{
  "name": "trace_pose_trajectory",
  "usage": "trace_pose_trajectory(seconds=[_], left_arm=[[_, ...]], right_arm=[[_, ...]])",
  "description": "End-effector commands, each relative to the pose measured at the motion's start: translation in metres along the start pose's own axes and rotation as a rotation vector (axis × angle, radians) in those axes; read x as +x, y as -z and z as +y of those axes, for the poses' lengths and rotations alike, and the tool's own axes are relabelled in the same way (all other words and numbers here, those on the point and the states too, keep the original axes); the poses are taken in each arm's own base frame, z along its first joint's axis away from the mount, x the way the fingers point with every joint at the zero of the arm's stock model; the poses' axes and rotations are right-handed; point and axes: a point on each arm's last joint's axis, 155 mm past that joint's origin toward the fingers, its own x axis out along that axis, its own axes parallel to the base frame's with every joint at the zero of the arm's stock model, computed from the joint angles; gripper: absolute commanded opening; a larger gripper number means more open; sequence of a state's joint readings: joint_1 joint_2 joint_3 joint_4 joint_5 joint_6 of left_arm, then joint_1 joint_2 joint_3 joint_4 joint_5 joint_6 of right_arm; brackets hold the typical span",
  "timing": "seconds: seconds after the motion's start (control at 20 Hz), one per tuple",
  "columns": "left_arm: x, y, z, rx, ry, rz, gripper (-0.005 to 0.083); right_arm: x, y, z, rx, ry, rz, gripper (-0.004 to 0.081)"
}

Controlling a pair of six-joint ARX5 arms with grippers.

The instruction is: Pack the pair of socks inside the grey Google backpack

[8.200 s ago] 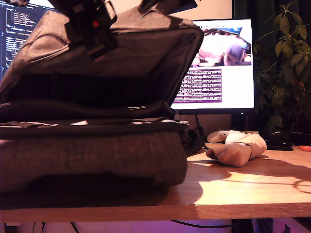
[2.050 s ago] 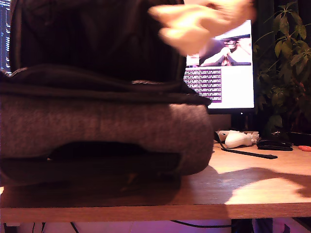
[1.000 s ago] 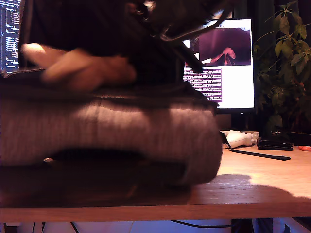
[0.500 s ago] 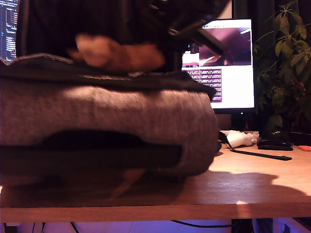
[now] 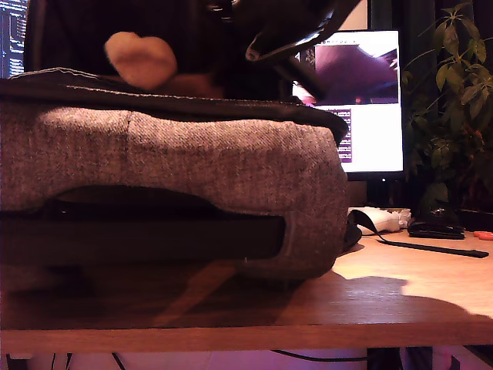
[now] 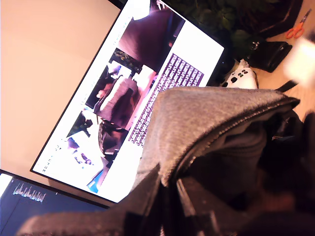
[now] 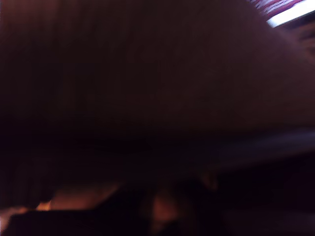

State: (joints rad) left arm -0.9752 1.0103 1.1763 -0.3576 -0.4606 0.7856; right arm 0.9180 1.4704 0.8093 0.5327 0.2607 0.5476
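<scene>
Here, the grey Google backpack [image 5: 177,193] lies on the table [image 5: 400,308]; the pair of socks [image 5: 141,60] shows at its 12 o'clock. My first hand [image 6: 167,189] clamps the backpack's edge. My second hand's state: cannot tell.

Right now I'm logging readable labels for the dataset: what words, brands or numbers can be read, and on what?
None can be read.
Monitor: rows of text in a window, too small and blurred.
Second monitor: lines of text, too small.
Grey backpack: no label or brand showing in these views.
</scene>
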Motion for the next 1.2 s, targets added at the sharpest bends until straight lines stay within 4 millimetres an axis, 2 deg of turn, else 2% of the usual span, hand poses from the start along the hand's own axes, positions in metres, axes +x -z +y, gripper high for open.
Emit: trace_pose_trajectory(seconds=[0.0, 0.2, 0.4, 0.65, 0.75, 0.85, 1.0, 1.05, 1.15], left_arm=[[-0.015, -0.023, 0.026, -0.048, -0.053, -0.080, -0.0024], [-0.014, -0.019, 0.023, -0.039, -0.043, -0.063, -0.0024], [-0.014, -0.019, 0.023, -0.039, -0.042, -0.062, -0.0024], [-0.014, -0.019, 0.023, -0.038, -0.042, -0.062, -0.0024], [-0.014, -0.019, 0.024, -0.040, -0.044, -0.064, -0.0024], [-0.014, -0.019, 0.024, -0.040, -0.044, -0.064, -0.0024], [-0.014, -0.019, 0.024, -0.040, -0.045, -0.065, -0.0024], [-0.014, -0.019, 0.024, -0.040, -0.044, -0.064, -0.0024], [-0.014, -0.019, 0.024, -0.040, -0.044, -0.064, -0.0024]], right_arm=[[0.001, 0.000, 0.006, -0.033, -0.026, 0.001, 0.0420], [-0.001, -0.001, 0.015, -0.060, -0.052, 0.036, 0.0421], [-0.019, 0.013, 0.003, -0.145, 0.004, 0.159, 0.0422], [-0.052, -0.014, 0.013, -0.184, -0.023, 0.156, 0.0416], [-0.059, 0.000, 0.015, -0.190, -0.051, 0.228, 0.0353], [-0.061, 0.016, 0.007, -0.202, -0.029, 0.297, 0.0280], [-0.057, 0.035, 0.009, -0.214, -0.051, 0.353, 0.0016], [-0.055, 0.040, 0.011, -0.228, -0.067, 0.365, -0.0013], [-0.048, 0.049, 0.015, -0.224, -0.098, 0.381, -0.0013]])
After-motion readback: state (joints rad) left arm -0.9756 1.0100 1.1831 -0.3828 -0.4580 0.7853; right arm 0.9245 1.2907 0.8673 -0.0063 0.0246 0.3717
